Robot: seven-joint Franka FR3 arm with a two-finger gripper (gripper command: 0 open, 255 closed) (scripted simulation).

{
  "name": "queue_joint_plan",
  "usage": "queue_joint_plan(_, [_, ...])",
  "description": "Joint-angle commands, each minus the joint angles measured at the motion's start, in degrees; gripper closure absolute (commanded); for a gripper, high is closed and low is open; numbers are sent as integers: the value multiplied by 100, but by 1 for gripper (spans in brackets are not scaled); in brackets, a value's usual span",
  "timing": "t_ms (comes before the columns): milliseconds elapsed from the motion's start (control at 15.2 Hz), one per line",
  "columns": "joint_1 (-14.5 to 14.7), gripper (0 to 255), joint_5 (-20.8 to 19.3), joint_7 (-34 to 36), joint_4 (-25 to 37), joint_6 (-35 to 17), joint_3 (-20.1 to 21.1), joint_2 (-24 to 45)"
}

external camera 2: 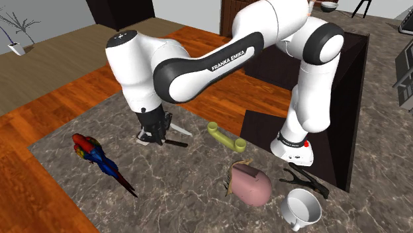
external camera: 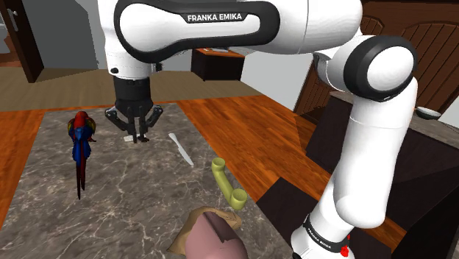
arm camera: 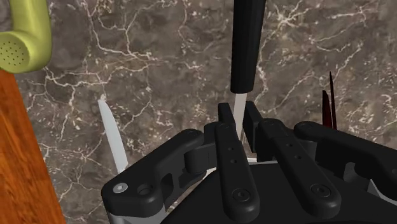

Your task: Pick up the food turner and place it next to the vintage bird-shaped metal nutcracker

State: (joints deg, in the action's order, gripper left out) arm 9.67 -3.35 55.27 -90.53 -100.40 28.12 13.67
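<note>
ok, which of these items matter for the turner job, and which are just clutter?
Job: food turner, bird-shaped nutcracker, gripper.
Clutter: white blade, yellow-green handset, pink object, white cup.

Shoulder view: set beside and a little behind the stand (external camera: 290, 200), close to the arm (external camera: 368, 125), facing down and left over the marble tabletop (external camera: 147, 213).

Second exterior view: set higher and farther off, at the side, looking across the same tabletop toward the stand.

Shared by both: claw (external camera: 136, 138), parrot figure (external camera: 81, 140), yellow handset (external camera: 228, 187).

Wrist view: very near, looking down along the claw onto the food turner (arm camera: 247, 51) and marble.
</note>
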Motion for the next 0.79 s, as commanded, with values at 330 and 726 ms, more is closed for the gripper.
queue_joint_plan(330, [148,255,535,371,-1340,-378,281,-1108])
queue_joint_plan(726, [413,255,999,748,-2138,-528,545,-1902])
